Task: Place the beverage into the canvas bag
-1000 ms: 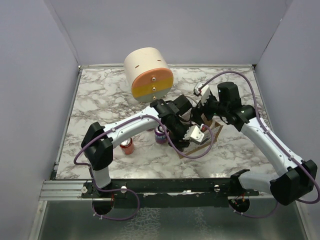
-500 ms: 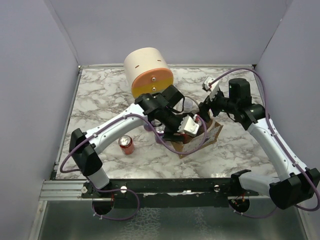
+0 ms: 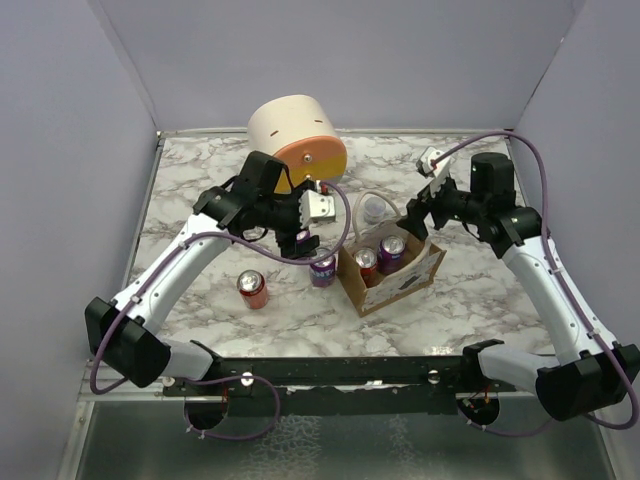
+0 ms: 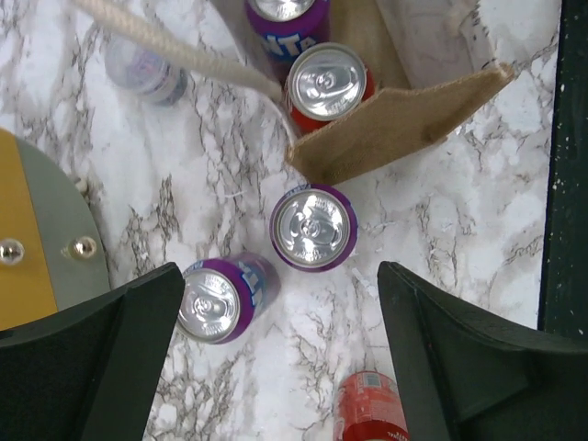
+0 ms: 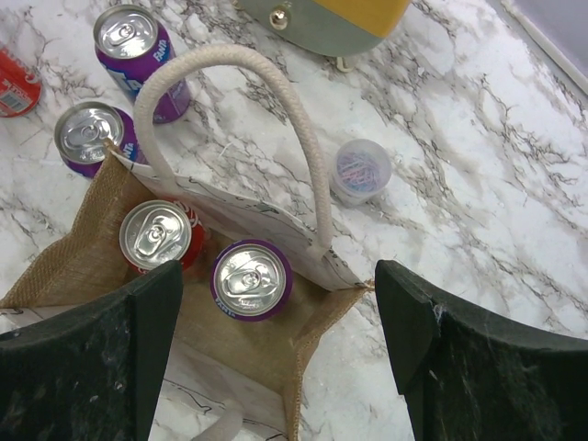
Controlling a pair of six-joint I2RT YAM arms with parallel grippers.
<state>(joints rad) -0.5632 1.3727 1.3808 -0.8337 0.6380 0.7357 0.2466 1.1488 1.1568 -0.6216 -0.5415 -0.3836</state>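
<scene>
We saw canvas bag [image 3: 400,288] right of middle on tabletop [image 3: 200,200], red can [image 3: 366,260] and purple can [image 3: 392,247] upright inside. Our left pincer [image 4: 280,276] wide, empty, over spare purple can [image 4: 312,228] just beside bag: maybe next pick. Our right pincer [image 5: 276,266] wide, empty, above bag mouth, maybe ready to steady it.

Marble-topped table [image 3: 185,165] between plain lavender walls [image 3: 400,60]

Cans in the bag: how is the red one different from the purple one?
Colour: the red can has red sides, the purple can purple. Place: the red can is nearest the loose can outside, the purple can nearest the handle's end. Both stand upright in the bag, silver tops up.
</scene>
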